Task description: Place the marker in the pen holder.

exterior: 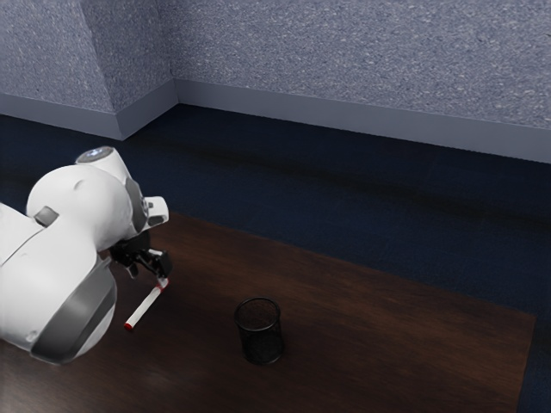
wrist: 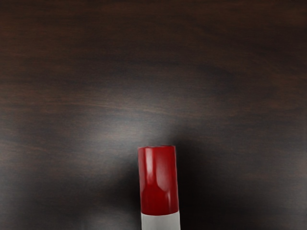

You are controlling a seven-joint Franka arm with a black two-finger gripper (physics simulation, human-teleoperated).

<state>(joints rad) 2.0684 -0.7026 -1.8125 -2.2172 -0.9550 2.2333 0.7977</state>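
The marker (exterior: 145, 309) is outside the holder (exterior: 262, 330), with one red end at the hand (exterior: 157, 274) and the other reaching away over the worktop (exterior: 379, 323). Whether the hand is released or grasping it, I cannot tell. Being near an end probably suits the job, as it would leave a long free length to drop in. The holder stands upright, mouth up, well apart, so the marker will likely need tipping steeply to clear the rim.
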